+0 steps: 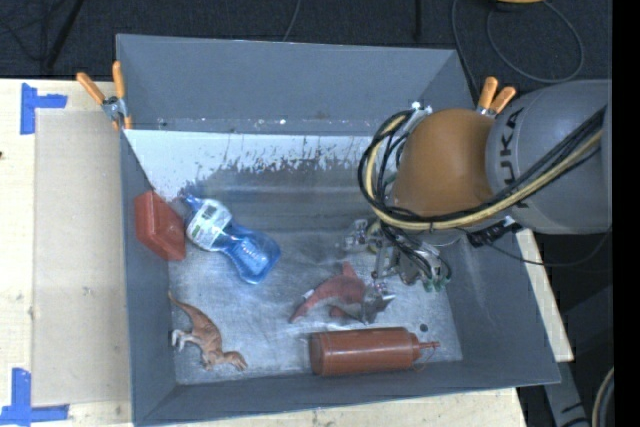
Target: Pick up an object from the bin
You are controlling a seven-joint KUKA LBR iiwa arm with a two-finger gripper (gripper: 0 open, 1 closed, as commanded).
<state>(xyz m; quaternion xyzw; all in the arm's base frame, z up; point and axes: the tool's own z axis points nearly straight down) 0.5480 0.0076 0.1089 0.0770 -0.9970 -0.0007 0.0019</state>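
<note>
In the camera view, the risk is a slip. A pinch on one thin end of the red toy animal (330, 295) could let it swing or drop onto the brown bottle (365, 352) just below it. The toy lies at lower centre, and your gripper (383, 287) is at its right end, probably touching it. You cannot tell how wide the gripper is open.

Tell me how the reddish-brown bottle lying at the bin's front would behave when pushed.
The reddish-brown bottle lies on its side and looks round, so it would probably roll. Its smooth body may slip when gripped. Its tapered nozzle end could make it curve.
</note>
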